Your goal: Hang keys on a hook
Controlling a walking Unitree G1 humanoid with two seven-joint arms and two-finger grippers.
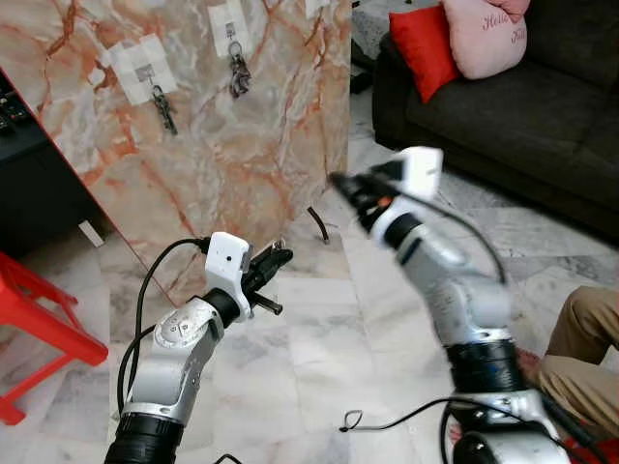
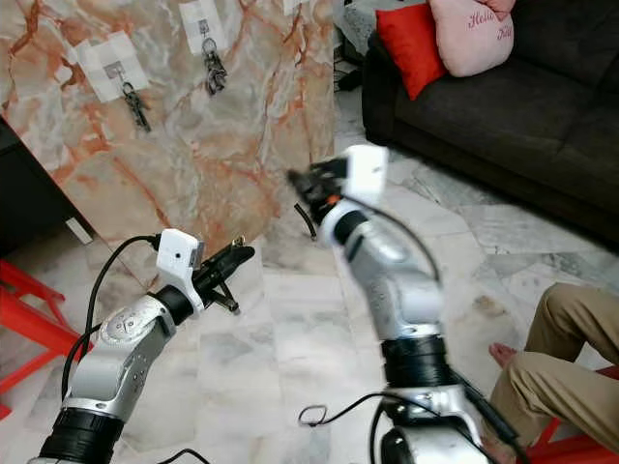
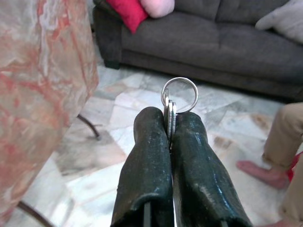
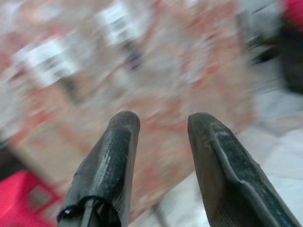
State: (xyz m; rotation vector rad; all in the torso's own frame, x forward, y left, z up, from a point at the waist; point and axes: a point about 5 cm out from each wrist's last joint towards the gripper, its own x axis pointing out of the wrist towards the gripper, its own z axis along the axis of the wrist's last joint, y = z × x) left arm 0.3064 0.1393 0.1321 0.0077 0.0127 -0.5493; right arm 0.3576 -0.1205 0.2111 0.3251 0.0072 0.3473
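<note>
The left gripper point(image 3: 170, 142) is clamped shut on a set of keys point(image 3: 169, 118), the flat blades pinched edge-on between the two black fingers and the steel key ring point(image 3: 180, 94) standing free just past the fingertips, its open loop facing the wrist camera. In the head views this gripper point(image 1: 271, 266) sits low, in front of the lower edge of the marble panel point(image 1: 261, 145) that leans on the floor, with its fingers pointing across toward the right rather than up at the panel. The hooks lie above and to the left of it, near the panel's top edge: one taped hook point(image 1: 145, 70) toward the upper left corner already carries a key bunch, and a second hook point(image 1: 230, 29) near the middle of the top edge carries another. A further white patch at the top edge is cut off, so I cannot tell whether it is free. The right gripper point(image 4: 158, 127) is spread open and empty, raised beside the panel's right edge and blurred. The left arm holds the load, so the ring likely has to travel up and leftward, turned to face the panel.
</note>
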